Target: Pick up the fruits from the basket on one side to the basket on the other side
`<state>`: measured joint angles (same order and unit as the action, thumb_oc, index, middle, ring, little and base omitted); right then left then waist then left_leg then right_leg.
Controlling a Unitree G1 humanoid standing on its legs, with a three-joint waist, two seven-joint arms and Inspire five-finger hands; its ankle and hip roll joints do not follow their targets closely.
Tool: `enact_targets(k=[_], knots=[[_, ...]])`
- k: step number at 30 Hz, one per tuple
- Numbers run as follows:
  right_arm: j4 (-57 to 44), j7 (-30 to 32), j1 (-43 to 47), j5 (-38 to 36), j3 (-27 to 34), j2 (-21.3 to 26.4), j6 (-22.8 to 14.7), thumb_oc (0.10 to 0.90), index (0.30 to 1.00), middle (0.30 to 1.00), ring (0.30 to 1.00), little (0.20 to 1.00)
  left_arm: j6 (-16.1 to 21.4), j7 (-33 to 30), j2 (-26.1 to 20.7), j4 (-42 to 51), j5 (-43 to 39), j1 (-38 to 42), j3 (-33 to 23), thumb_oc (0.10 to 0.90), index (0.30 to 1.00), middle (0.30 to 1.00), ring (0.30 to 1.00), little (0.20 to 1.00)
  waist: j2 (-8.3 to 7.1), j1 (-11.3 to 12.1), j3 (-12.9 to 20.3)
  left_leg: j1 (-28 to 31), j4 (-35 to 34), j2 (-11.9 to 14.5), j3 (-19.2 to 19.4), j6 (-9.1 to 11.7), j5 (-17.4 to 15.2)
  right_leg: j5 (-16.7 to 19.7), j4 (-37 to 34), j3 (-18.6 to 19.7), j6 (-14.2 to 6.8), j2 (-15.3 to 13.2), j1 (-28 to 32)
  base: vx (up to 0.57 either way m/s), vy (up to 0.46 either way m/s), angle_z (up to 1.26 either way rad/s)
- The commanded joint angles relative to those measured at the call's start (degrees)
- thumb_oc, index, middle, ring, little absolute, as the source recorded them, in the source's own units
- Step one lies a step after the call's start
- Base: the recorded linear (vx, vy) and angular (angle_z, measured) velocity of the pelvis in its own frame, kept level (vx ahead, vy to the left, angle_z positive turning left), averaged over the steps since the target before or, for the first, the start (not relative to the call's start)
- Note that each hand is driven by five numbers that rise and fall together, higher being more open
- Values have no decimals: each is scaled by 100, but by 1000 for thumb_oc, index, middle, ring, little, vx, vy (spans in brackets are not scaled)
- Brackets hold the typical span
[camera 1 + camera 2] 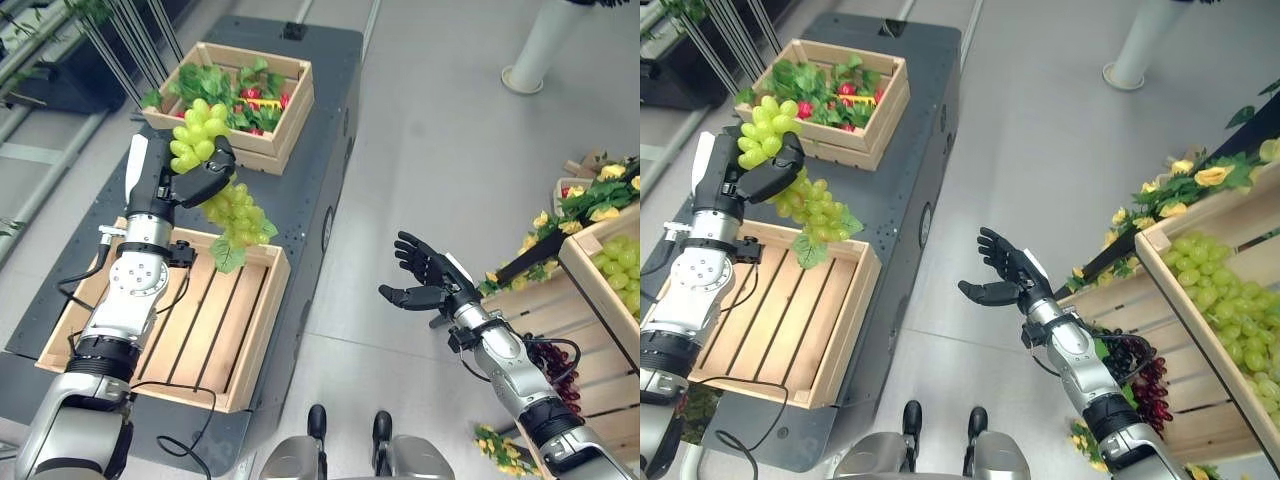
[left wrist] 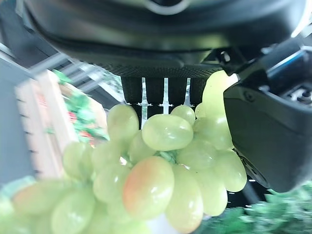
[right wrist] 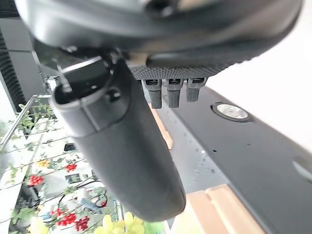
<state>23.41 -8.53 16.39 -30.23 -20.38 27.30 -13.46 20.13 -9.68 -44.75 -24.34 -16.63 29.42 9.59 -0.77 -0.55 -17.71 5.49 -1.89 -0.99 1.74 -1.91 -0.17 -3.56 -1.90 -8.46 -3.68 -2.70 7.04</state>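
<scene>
The left robot hand [image 1: 200,180] has its fingers and thumb curled round a bunch of green grapes [image 1: 212,165], holding it in the air above the dark surface [image 1: 320,180], over the strip between two wooden crates. The upper part of the bunch sits bunched against the palm, and the lower part trails down with a green leaf [image 1: 228,255] at its end, hanging just over the far rim of the empty slatted crate [image 1: 190,325] that stands at the near end of the surface. In the left wrist view the grapes [image 2: 165,165] press against the row of fingers [image 2: 156,90], with the thumb [image 2: 268,131] closed in beside them.

At the far end of the surface stands a second wooden crate [image 1: 270,140] filled with green leaves and small red fruits [image 1: 250,95].

The right robot hand [image 1: 425,275] hovers over the pale floor [image 1: 440,130] off the right edge of the surface, well apart from both crates; its fingers are spread and relaxed, palm turned toward the left, holding nothing.

To the right of that arm stands a wooden rack [image 1: 1180,330] whose upper crate [image 1: 1240,300] holds more green grapes. A bunch of dark red grapes [image 1: 1145,385] lies lower on it, and yellow flowers with green leaves [image 1: 1185,185] trail along its far side. A tall white planter stands on the floor further off.
</scene>
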Motion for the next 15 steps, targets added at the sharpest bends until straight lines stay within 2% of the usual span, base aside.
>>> enact_targets(k=[1, 4, 5, 7, 10, 15], knots=[[-412, -275, 227, -521, 31, -27, -59, 800, 900, 900, 900, 900, 597, 91, 12, 237, -499, 231, -194, 400, 300, 300, 300, 300, 126, 26, 1208, -112, -96, -237, -194, 170, -307, 19, 211, 138, 90, 51, -292, -21, -67, -1], [-509, -538, 411, -802, -16, -49, 157, 800, 900, 900, 900, 900, 575, 273, 90, 432, -567, 322, -129, 400, 300, 300, 300, 300, 114, 33, 1280, -49, -260, -210, -192, 194, -228, 105, 54, 143, 81, 71, -228, -25, -71, -2], [-603, -640, 598, -1073, -22, -69, 445, 800, 900, 900, 900, 900, 484, 373, 155, 559, -618, 447, -24, 400, 300, 300, 300, 300, 100, 23, 1332, -38, -311, -206, -200, 205, -204, 168, -49, 148, 71, 90, -186, -21, -58, -1], [-639, -669, 763, -1324, -32, -90, 610, 800, 900, 900, 900, 900, 443, 474, 183, 593, -721, 560, 48, 400, 300, 300, 300, 300, 95, 15, 1362, -50, -311, -210, -218, 214, -204, 226, -147, 158, 68, 105, -155, -20, -54, -2], [-712, -629, 1140, -1893, -9, -300, 941, 800, 900, 900, 900, 900, 362, 624, 282, 640, -890, 895, 210, 400, 300, 300, 300, 300, 100, -15, 1447, -59, -311, -206, -209, 229, -216, 321, -310, 203, 57, 137, -137, -11, -28, -2], [-1081, -378, 1550, -2207, -23, -634, 1207, 800, 900, 900, 900, 900, 82, 766, 490, 968, -953, 1083, 316, 400, 300, 300, 300, 300, 123, -63, 1510, 23, -311, -154, -36, 207, -269, 299, -305, 300, 71, 168, -98, 22, -20, -7]])
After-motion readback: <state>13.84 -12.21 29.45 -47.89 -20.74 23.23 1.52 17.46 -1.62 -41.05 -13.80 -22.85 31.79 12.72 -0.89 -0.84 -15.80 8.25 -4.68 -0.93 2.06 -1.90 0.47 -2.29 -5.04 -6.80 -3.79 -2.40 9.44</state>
